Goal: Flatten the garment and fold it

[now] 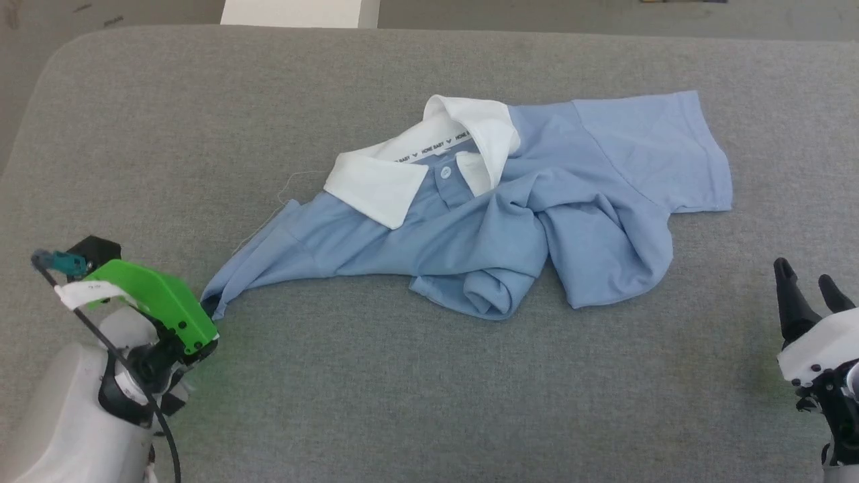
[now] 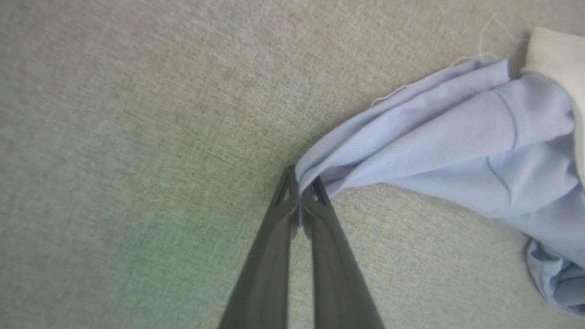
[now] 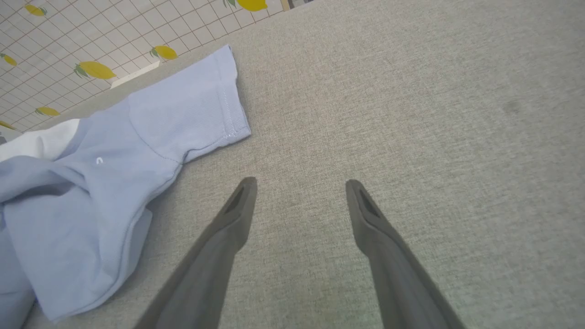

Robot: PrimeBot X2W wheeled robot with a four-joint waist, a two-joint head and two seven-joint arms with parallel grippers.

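Grey padded surface point(image 1: 429, 402) carries everything. The garment point(image 1: 483, 228) lies crumpled across its middle, front up, with its long axis running sleeve to sleeve. All places below are taken from the white collar point(image 1: 376, 184).

To the robot's right of the collar, the far sleeve point(image 1: 658, 141) is spread flat. Below the collar, toward the robot, the body of the shirt is bunched and rolled under itself. To the left of the collar and nearer the robot, the other sleeve is drawn out into a narrow tongue. It ends at the left gripper point(image 2: 299, 187), whose fingers are clamped together on the sleeve tip.

The right gripper point(image 3: 300, 185) rests well to the right of the collar and nearer the robot. Its fingers are spread wide over bare cloth, clear of the shirt. A loose thread point(image 1: 285, 188) trails just left of the collar.

The next move likely depends on this line: the shirt stretches away from the left pinch toward the flat sleeve. The right arm is the nearer one to that sleeve and to the bunched hem.
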